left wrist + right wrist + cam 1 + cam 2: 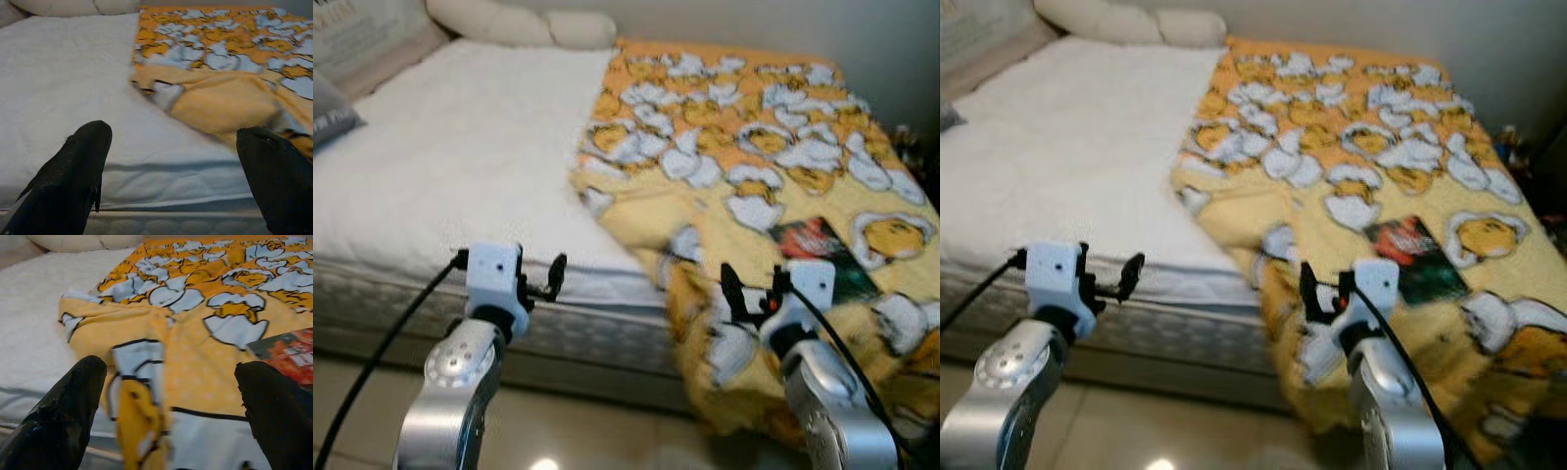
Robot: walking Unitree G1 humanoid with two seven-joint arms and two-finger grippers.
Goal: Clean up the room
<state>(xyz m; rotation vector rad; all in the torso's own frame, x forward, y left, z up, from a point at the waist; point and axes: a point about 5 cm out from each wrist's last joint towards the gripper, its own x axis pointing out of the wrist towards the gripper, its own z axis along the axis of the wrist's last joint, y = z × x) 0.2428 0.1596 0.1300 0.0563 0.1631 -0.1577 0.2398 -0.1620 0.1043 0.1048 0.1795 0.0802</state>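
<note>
Both grippers, left gripper and right gripper, hover spread wide and empty at the bed's near edge. The yellow blanket runs across the bed from far side to near side, spilling over the edge; a book lies on it.

Bare white sheet open on bed's L half; rumpled blanket + book on R.

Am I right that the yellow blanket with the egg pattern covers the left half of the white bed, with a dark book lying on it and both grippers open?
Not quite: the yellow egg-patterned blanket covers the right half of the white bed, as the left eye view shows. The dark book does lie on it, and the left gripper and right gripper are both open.
</note>
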